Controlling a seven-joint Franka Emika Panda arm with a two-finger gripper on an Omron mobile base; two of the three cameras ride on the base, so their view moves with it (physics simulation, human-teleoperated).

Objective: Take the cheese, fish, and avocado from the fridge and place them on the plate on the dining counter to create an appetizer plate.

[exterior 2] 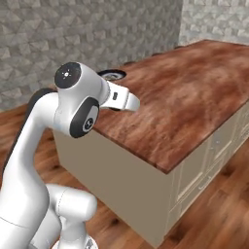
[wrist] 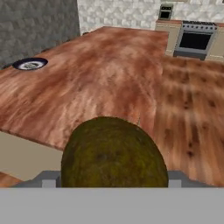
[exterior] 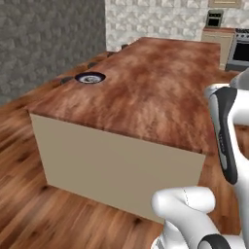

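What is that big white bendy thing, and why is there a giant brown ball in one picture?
The white bendy thing is a robot arm on a base with wheels, in a pretend computer kitchen. Two pictures come from cameras on the base, looking over the arm from its left and its right. The third comes from a camera on the robot's hand.

The big wooden block is the dining counter. A small dark plate lies near its far corner, with something grey visible on it.

The brown ball is an avocado. It looks huge because it sits right in front of the hand camera. The hand holds it between its two fingers, with one grey finger showing on each side.
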